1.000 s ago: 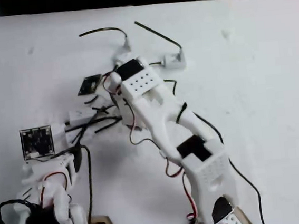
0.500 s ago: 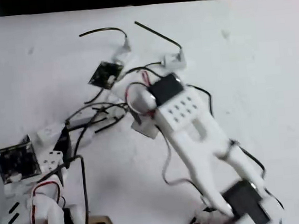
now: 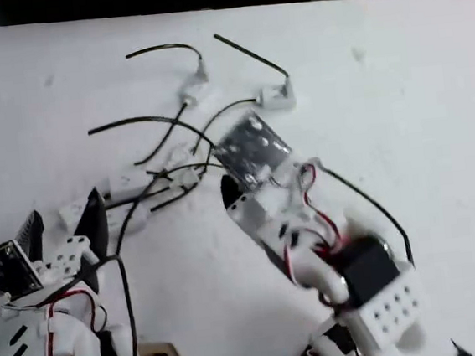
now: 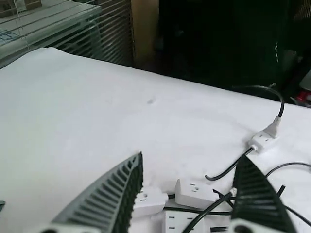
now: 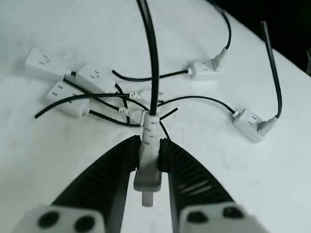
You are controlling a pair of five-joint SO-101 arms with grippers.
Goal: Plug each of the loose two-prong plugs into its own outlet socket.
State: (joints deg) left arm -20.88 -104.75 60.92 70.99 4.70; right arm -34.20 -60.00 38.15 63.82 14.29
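A: Starting at the right gripper (image 5: 147, 144). Logged as narrow, pinched tight on a two-prong plug (image 5: 147, 175), with the prong end toward the wrist and its black cord (image 5: 151, 58) leading off past the fingertips.

B: Confirmed. Held clear of the white table (image 5: 58, 160)?

A: Cannot tell from here.

B: And farther out?

A: Noted three unplugged outlet sockets (image 5: 95, 75) bunched together, touching or nearly so. Spotted more loose plugs (image 5: 130, 113) in the cord tangle just beside them. Beyond that, marked two plug-and-socket pairs (image 5: 204, 69) already joined, well apart from each other.

B: Moving to the left gripper (image 4: 190, 158).

A: Recorded as spread wide, holding nothing. Placed near those same three sockets, with them framed between the two fingers (image 4: 112, 199).
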